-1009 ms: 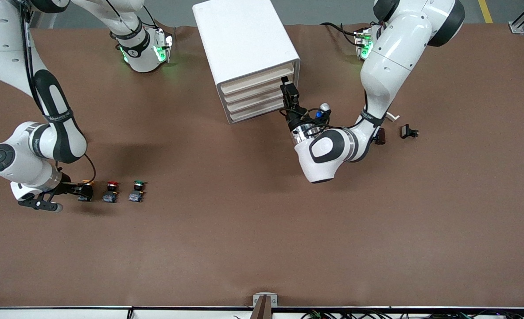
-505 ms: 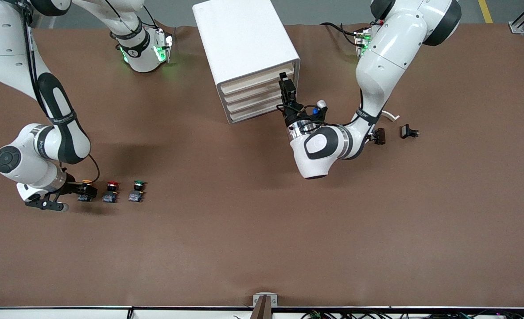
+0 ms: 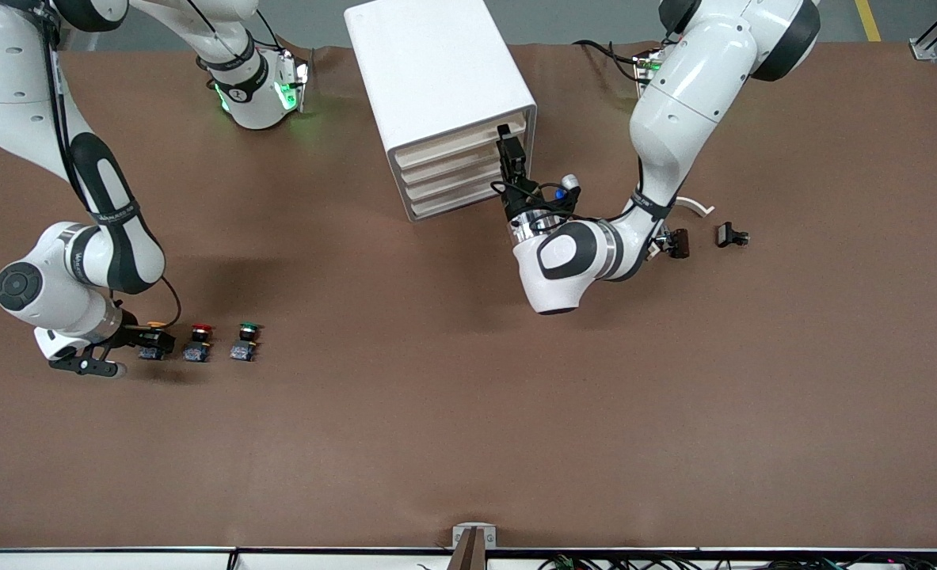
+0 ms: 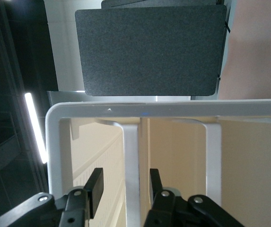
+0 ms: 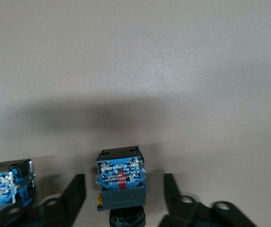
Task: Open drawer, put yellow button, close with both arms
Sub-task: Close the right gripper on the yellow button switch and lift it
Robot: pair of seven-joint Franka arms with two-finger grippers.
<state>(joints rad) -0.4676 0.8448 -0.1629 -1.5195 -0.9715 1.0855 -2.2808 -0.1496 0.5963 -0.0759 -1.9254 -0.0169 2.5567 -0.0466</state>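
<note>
Left gripper [image 3: 509, 150] now closer in at cabinet [image 3: 436, 87], fingers apart astride top drawer [image 3: 460, 145] edge, nothing clamped. Right gripper [image 3: 145, 340] edged inward, fingers spread around yellow button [image 5: 120, 182] (on table beside red button [image 3: 199, 342]). Grasps imminent; drawer shut.

The right tool [image 3: 150, 342] hides most of the yellow button [image 3: 154, 324].

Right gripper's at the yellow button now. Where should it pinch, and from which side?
Pinch the yellow button across its squared body, approaching from straight above: right gripper is open with the body between its fingers, and the red button stands close beside it.
</note>
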